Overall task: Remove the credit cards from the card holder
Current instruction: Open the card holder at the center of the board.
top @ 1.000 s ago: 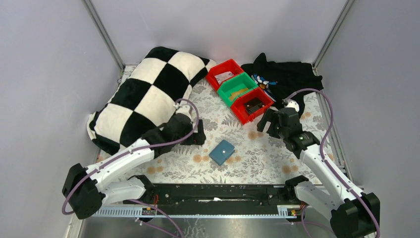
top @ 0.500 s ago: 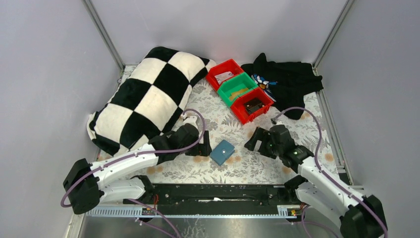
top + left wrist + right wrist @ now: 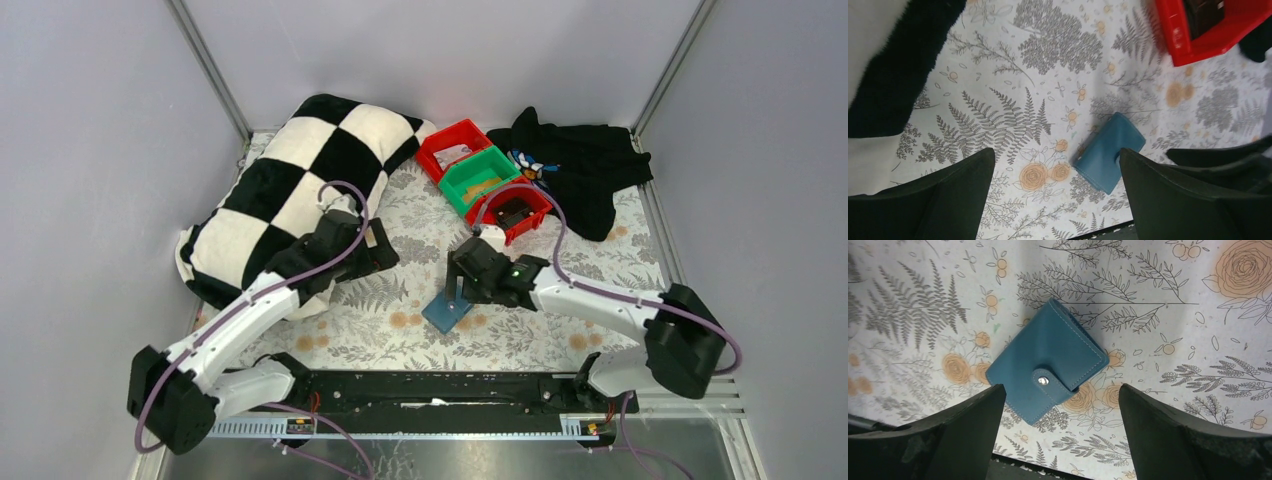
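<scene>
While it lies flat on the floral tabletop point(image 3: 400, 330) near the front edge, the card holder point(image 3: 1048, 375) is seen folded, its snap fastened. The right hand point(image 3: 1062, 412) is held over it, fingers spread wide to either side; contact cannot be told. The left hand point(image 3: 380, 255) is likewise spread, beside the checkered pillow point(image 3: 300, 190), apart from the holder.
</scene>
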`<action>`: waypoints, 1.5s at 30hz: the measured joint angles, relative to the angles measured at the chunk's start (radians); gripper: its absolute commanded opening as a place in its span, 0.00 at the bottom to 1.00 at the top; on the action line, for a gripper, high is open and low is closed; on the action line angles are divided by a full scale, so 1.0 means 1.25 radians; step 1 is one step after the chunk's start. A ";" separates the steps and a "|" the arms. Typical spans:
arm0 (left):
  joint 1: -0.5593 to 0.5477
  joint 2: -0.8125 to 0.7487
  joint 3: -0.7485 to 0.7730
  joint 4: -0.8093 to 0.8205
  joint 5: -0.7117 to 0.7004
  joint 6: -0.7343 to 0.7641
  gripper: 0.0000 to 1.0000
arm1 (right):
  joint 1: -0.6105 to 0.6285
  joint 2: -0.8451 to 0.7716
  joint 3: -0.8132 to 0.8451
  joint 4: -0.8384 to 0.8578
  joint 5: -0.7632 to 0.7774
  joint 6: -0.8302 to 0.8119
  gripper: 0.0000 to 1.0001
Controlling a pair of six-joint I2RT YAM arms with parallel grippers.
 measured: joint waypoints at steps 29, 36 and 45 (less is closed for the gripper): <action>-0.049 0.049 -0.009 0.003 -0.028 -0.012 0.99 | 0.082 0.110 0.016 -0.151 0.182 0.027 0.75; -0.094 0.083 -0.009 0.050 -0.020 -0.033 0.99 | 0.081 0.091 0.002 -0.150 0.186 0.010 0.56; -0.111 0.092 -0.016 0.092 -0.006 -0.039 0.99 | 0.081 0.086 -0.007 -0.109 0.190 -0.027 0.53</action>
